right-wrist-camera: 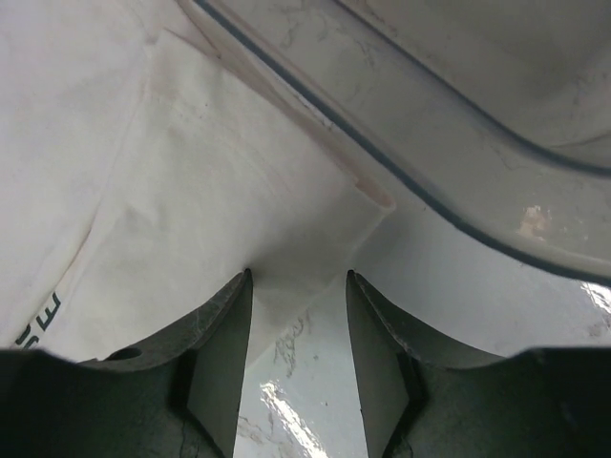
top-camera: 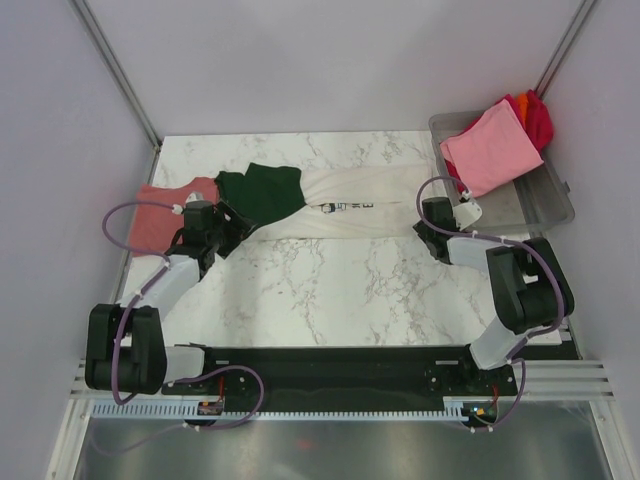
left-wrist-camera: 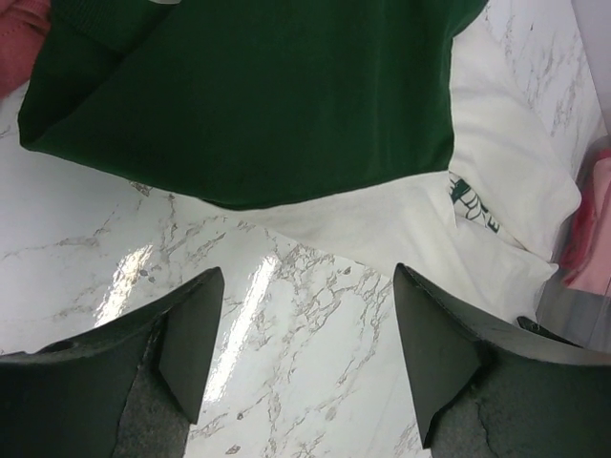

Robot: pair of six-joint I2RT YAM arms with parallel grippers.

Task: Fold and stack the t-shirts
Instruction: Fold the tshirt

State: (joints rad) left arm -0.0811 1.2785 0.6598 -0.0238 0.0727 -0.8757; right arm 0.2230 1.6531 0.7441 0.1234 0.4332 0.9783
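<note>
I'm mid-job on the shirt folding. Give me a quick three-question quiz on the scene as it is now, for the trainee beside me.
1. True or false: the dark green t-shirt lies partly on top of the cream-white t-shirt.
2. Pick one: what lies uppermost at the clear bin? A) a pink cloth B) a folded towel C) a black jacket
3. Fill the gap: the left gripper is ____, with bare table showing between its fingers.

Key: 1 true; 2 A; 3 open.
</note>
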